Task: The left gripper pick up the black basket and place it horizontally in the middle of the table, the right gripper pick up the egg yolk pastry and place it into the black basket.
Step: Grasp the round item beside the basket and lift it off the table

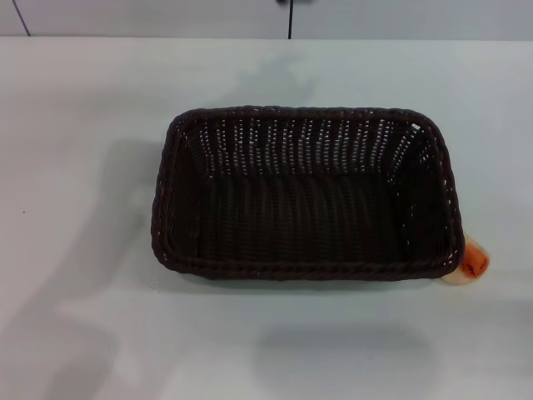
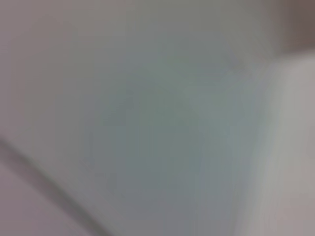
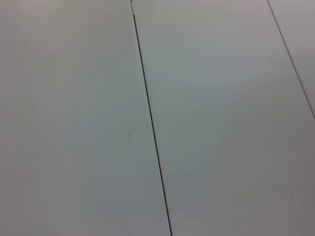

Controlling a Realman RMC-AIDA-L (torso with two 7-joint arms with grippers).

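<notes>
Basket position: we are seeing the black basket (image 1: pixel 305 193) sitting at the centre of the counter (image 1: pixel 83 125) in the head view, long side running from 9 to 3 o'clock, already lying horizontally, and nothing is lying inside it.
Basket handling: we are judging it light and fairly stiff, a woven shell with open-weave sloping sides and a braided rim; the rim is looking like the surest place to pinch, since the walls would likely flex a little under pressure.
Pastry position: the egg yolk pastry (image 1: pixel 467 261) is resting on the counter at about 4 o'clock from the basket's centre, just beside or touching the outer corner, partly hidden behind the rim.
Pastry handling: we are judging it small, round, light and crumbly, prone to rolling and to crushing; a gentle hold across its middle from above is looking best, with the basket wall crowding one side.
Left gripper: we are not seeing it in any view; its wrist camera is showing only a blurred pale surface, so we cannot tell how its fingers are set.
Right gripper: also out of sight; its wrist camera is showing pale panels with dark seams (image 3: pixel 150 123), so its finger state is unknown too.
Step in hand: the basket placement is looking done; the pastry pick is not yet begun.
</notes>
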